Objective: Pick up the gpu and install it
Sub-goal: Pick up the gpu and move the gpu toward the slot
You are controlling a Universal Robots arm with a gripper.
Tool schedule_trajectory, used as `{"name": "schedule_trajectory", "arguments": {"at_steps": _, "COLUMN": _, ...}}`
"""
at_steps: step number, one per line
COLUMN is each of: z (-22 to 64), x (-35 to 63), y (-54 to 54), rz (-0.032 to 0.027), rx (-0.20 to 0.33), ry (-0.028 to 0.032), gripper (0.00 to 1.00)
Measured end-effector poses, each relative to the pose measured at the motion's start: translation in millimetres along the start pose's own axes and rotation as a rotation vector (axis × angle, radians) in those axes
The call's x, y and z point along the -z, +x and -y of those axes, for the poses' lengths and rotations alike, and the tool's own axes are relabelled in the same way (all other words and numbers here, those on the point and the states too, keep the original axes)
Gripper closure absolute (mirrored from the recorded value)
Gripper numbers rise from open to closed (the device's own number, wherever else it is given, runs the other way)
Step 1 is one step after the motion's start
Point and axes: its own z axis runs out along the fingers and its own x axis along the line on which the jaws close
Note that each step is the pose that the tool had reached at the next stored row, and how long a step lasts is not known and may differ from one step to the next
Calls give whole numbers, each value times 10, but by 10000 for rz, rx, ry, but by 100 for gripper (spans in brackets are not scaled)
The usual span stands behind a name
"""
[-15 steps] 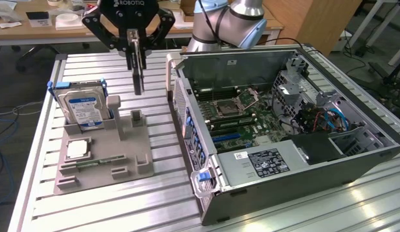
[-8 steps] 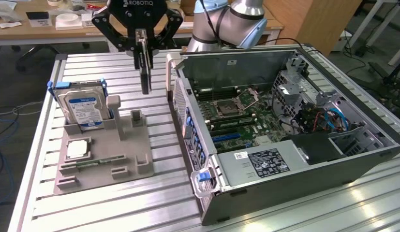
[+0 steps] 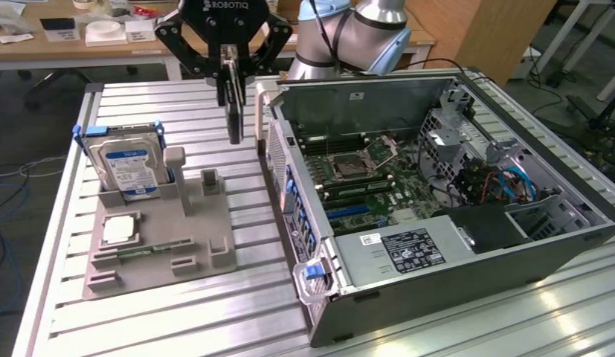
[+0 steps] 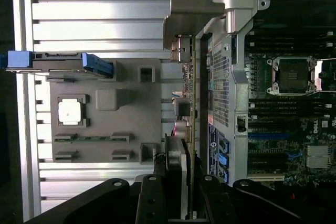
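Slatted aluminium bench [image 3: 188, 312] carried everything. Nearest, on the exterior view's left, sat a grey moulded parts tray [image 3: 203, 223]. A narrow green memory stick [image 3: 138, 253] stood on its long edge near the tray's near edge, with a square silver processor chip [image 3: 120, 229] just behind it. Farther back on the tray, a silver hard drive with a white-and-blue label [image 3: 129, 169] stood upright in a blue-tabbed holder. On the exterior view's right lay an open grey computer case [image 3: 436, 286] with its green motherboard [image 3: 372, 182] exposed. Beyond the tray, the black Robotiq gripper [image 3: 230, 71] hung over the bench, just beside the case's far corner, on the exterior view's left of it. Jaws were narrow, clamped on the thin black gpu card [image 3: 233, 111]. The card hung vertical on edge, clear of the bench, between tray and case, outside the case. Its grey metal bracket [image 4: 189, 9] sat at the end away from the jaws, close beside the case's outer wall. Farthest back stood a wooden desk [image 3: 79, 49] with white clutter.
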Motion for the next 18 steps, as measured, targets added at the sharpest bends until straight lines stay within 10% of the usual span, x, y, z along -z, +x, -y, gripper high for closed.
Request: {"name": "schedule_trajectory", "arguments": {"at_steps": 18, "z": -7, "x": -13, "y": -260, "rz": 1, "rx": 0, "ry": 0, "gripper": 72}}
